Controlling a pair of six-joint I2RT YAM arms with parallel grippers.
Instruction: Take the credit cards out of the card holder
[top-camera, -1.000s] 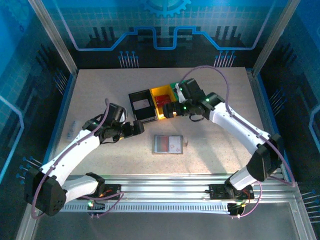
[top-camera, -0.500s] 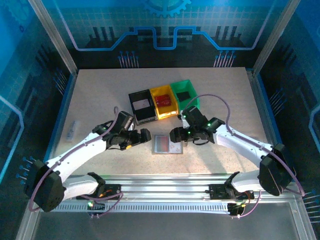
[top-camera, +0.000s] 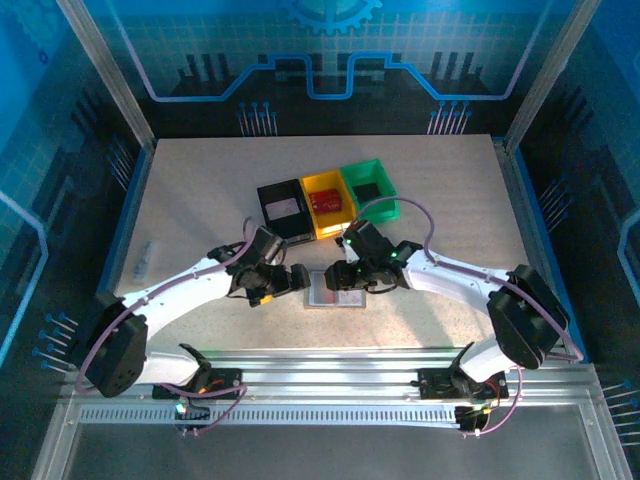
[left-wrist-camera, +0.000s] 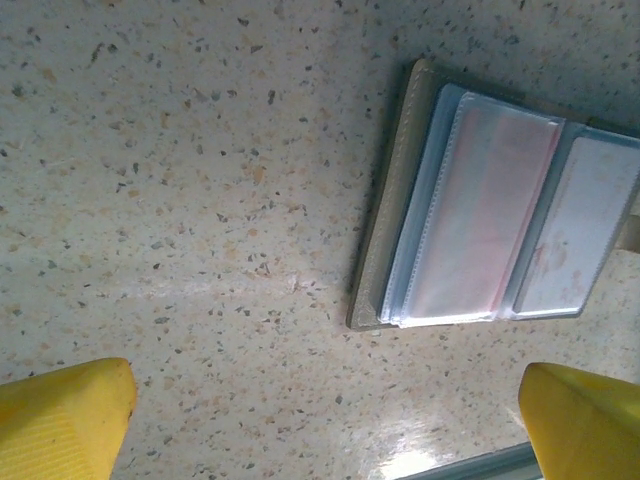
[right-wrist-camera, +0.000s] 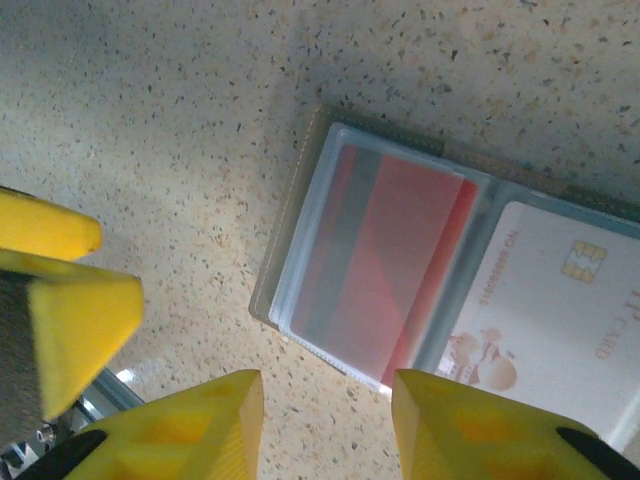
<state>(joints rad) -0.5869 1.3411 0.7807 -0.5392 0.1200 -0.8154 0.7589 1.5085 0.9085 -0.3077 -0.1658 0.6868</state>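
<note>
The grey card holder (top-camera: 334, 297) lies open on the table between both grippers. Its clear sleeves hold a reddish-pink credit card (right-wrist-camera: 390, 265) on the left page and a whitish one (right-wrist-camera: 560, 320) on the right. My right gripper (right-wrist-camera: 325, 430) hovers just over the holder's near-left corner, open to a narrow gap with the holder's edge showing between the fingers (right-wrist-camera: 190, 430). My left gripper (left-wrist-camera: 325, 420) stands wide open just left of the holder (left-wrist-camera: 385, 240), touching nothing. Its yellow fingers (right-wrist-camera: 70, 300) show beside the holder in the right wrist view.
Three bins stand behind the holder: black (top-camera: 283, 212), yellow (top-camera: 328, 200) with something red inside, and green (top-camera: 368, 185) with a black block. A small pale object (top-camera: 145, 258) lies at the table's left. The metal front rail (top-camera: 320, 365) runs close by.
My right gripper has come from over the bins down to the holder, and its jaws have narrowed. My left gripper has moved right, up to the holder's left edge, still wide open.
</note>
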